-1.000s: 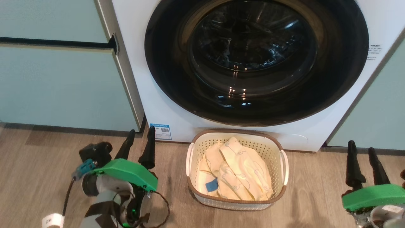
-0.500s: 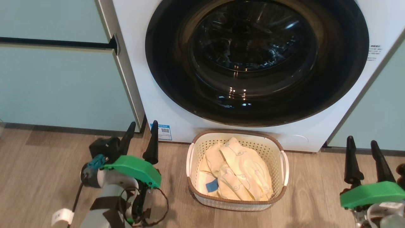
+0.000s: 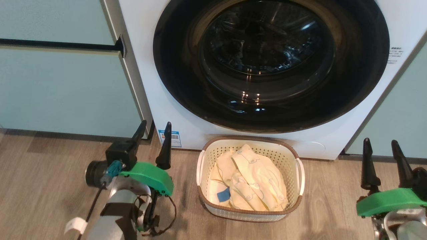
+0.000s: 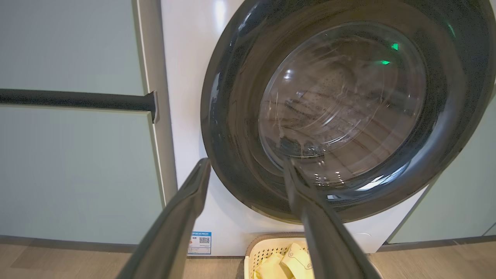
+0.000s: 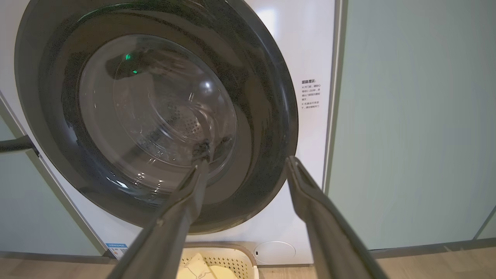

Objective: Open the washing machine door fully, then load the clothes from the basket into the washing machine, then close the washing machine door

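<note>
The washing machine door (image 3: 270,63) (shut flush) bars the way in; bare floor (image 3: 40,166) lies open either side of the basket (image 3: 250,216).

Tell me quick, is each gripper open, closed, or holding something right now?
Left gripper: open, holding nothing.
Right gripper: open, holding nothing.

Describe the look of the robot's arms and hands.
The left hand and right hand each have two long, tapered black fingers set in a bright green cover. On the left arm, a black camera block with a teal connector sits beside the fingers; a thin dark cable loops by the pale grey forearm, which carries black tape and a white tag.
</note>
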